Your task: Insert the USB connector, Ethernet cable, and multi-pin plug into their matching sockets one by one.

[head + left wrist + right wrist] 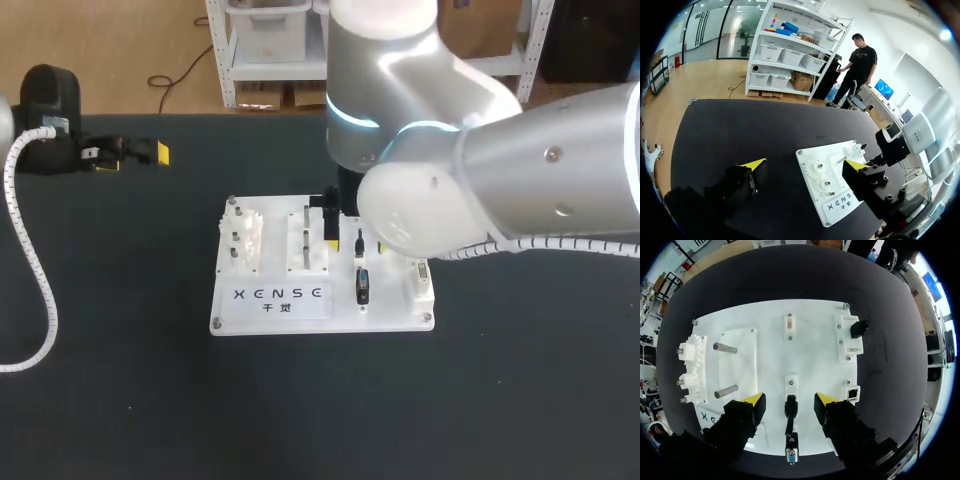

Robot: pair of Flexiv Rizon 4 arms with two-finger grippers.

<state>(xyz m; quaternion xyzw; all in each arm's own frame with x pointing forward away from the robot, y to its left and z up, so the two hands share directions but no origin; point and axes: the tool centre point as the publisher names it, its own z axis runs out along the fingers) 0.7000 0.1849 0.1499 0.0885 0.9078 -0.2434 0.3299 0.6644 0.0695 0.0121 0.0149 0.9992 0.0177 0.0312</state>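
Note:
The white socket board (290, 305) lies mid-table. In the right wrist view my right gripper (790, 400) hangs over its near part, open. Its yellow fingertips (754, 399) straddle a black USB connector (790, 405) without touching it. That connector is separate from the multi-pin plug (791, 455) by the board's edge. An Ethernet socket (853, 393) sits beside one finger, and a black plug (858, 328) rests on the bracket further ahead. In the head view the connector (359, 243) and plug (363, 287) show under my right arm. My left gripper (130, 152) stays open and empty at the far left.
Two metal pegs (726, 347) and a white geared block (690, 370) stand on the board's other half. A small white slotted block (789, 322) sits ahead of the connector. My left arm's coiled cable (40, 270) loops over the dark table at the left.

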